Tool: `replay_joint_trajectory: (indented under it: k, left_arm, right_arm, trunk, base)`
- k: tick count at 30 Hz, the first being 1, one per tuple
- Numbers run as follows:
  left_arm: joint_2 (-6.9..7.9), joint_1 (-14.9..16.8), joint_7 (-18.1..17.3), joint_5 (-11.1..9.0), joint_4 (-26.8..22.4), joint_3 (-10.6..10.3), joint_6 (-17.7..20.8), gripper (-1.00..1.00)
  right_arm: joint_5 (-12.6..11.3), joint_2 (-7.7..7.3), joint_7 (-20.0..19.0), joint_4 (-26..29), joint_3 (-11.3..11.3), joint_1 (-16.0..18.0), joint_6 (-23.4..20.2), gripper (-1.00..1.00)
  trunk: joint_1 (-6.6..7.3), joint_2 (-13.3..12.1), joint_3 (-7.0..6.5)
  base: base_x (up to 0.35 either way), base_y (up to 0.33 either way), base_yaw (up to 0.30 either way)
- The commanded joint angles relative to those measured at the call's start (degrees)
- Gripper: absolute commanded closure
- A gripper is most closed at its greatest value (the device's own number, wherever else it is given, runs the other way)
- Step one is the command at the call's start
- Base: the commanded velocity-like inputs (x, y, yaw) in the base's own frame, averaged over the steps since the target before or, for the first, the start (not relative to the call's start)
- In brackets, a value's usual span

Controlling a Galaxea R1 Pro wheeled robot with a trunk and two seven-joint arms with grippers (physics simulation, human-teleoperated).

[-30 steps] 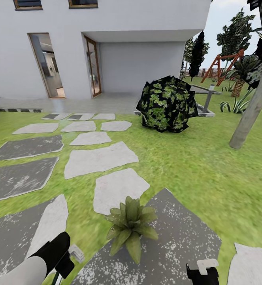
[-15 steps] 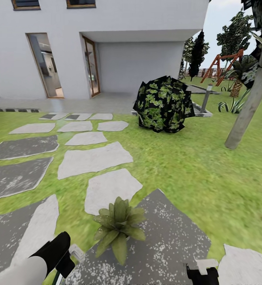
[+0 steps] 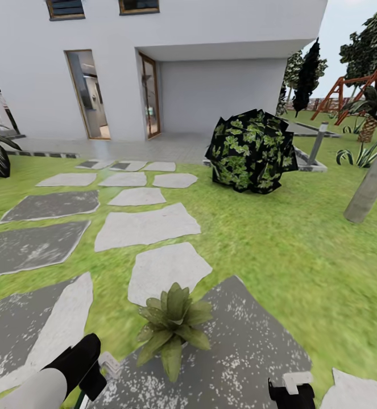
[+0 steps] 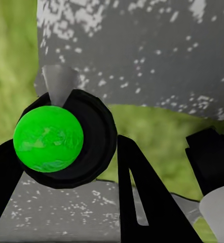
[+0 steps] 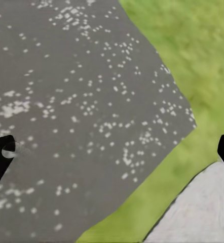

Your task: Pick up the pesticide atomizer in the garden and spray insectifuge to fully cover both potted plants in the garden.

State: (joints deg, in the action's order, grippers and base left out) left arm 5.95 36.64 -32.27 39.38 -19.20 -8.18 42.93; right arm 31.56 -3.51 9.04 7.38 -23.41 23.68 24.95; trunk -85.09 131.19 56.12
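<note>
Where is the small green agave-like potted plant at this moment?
In the head view, the small green rosette plant sits low and centre, on the left part of a dark speckled stepping stone, just ahead of the left gripper, with grass to its left.

Left black gripper (image 3: 100, 369) is cut off by the head view's bottom edge; the dark-bodied atomizer with the green round end (image 4: 48, 138) is mostly hidden between its fingers (image 4: 142, 197), nozzle head barely visible. Right black gripper (image 3: 291, 392) is also clipped at the bottom edge; in its wrist view only the fingertips (image 5: 0, 157) show at the frame sides. Dark speckled stepping stone (image 5: 81, 116) under it runs out of frame.
</note>
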Motion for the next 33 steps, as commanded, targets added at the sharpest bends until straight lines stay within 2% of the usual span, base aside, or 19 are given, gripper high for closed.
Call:
replay_joint_trajectory:
  k: [1,5,10,23,28,33]
  left_arm:
    - [0.03,0.0,-0.6,0.5,-0.1,-0.2,0.1,1.0]
    - [-0.16,0.0,-0.6,0.4,-0.4,-0.2,0.0,1.0]
    - [-0.23,0.0,-0.5,0.5,-0.7,-0.2,0.0,1.0]
    - [0.64,0.7,-1.5,0.8,-4.3,-0.5,0.7,1.0]
    - [0.86,1.0,-6.8,1.4,-4.4,-0.8,0.7,1.0]
    - [1.4,1.1,-8.4,3.2,-4.4,-0.7,0.8,1.0]
  right_arm:
    - [0.6,0.0,0.3,-0.1,-0.3,0.0,0.2,-1.0]
    - [0.6,0.0,0.3,-0.1,-0.3,0.0,0.2,-1.0]
    - [0.7,-0.07,0.3,-0.1,-0.3,0.0,0.2,-1.0]
    - [0.7,-0.09,0.3,-0.1,-0.3,0.0,0.2,-1.0]
    - [0.7,-0.04,0.3,-0.1,-0.3,0.0,0.2,-1.0]
    - [0.7,-0.01,0.3,-0.1,-0.3,0.0,0.2,-1.0]
  trunk:
    - [0.01,0.0,0.05]
    - [0.01,0.0,0.05]
    - [0.01,0.0,0.05]
    - [0.01,0.0,0.05]
    - [0.01,0.0,0.05]
    - [0.01,0.0,0.05]
  base:
    - [0.001,-0.001,0.24]
    - [0.0,-0.024,0.163]
    - [-0.006,-0.236,0.015]
    - [-0.235,-0.163,0.0]
    - [-0.027,-0.007,0.0]
    - [-0.001,0.0,0.036]
